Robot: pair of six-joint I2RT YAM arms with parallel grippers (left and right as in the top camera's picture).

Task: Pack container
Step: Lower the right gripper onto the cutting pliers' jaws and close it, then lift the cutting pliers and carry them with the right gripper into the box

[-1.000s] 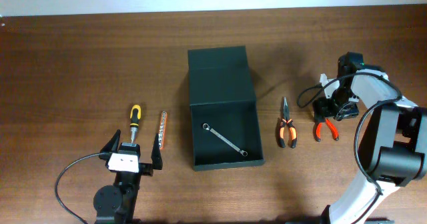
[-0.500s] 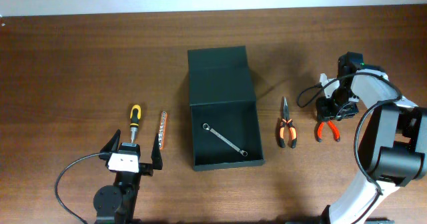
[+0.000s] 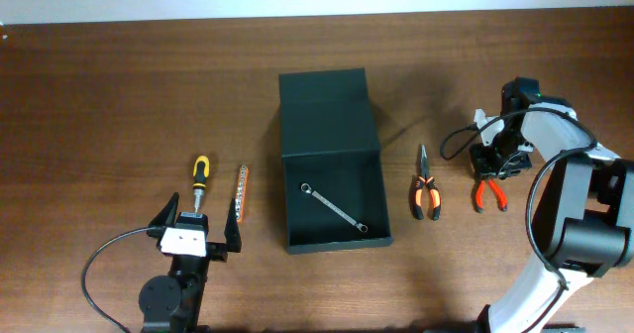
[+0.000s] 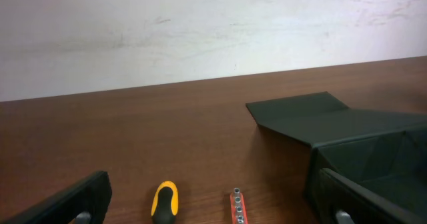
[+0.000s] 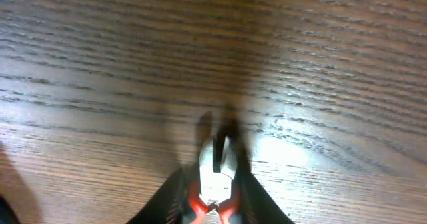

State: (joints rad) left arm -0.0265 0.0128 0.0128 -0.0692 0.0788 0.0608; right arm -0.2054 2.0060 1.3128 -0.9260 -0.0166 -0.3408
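Note:
The container (image 3: 327,115) is a dark box lying open in the middle of the table, its flap lid laid back toward the far side. A silver wrench (image 3: 334,207) lies inside it. The container also shows at the right of the left wrist view (image 4: 347,127). My right gripper (image 3: 493,163) is down at the table, closing on small red-handled cutters (image 3: 489,192). In the right wrist view the cutters (image 5: 215,167) sit between my fingers (image 5: 215,187). My left gripper (image 3: 196,236) is open and empty, raised on the near side of the screwdriver; it is also in the left wrist view (image 4: 210,184).
A yellow-and-black screwdriver (image 3: 199,179) and an orange bit holder (image 3: 242,192) lie left of the container. Orange-handled long-nose pliers (image 3: 427,191) lie between the container and the cutters. A white wall stands beyond the table's far edge.
The red cutters' handles have swung slightly to the right under my right gripper. The left arm has not moved.

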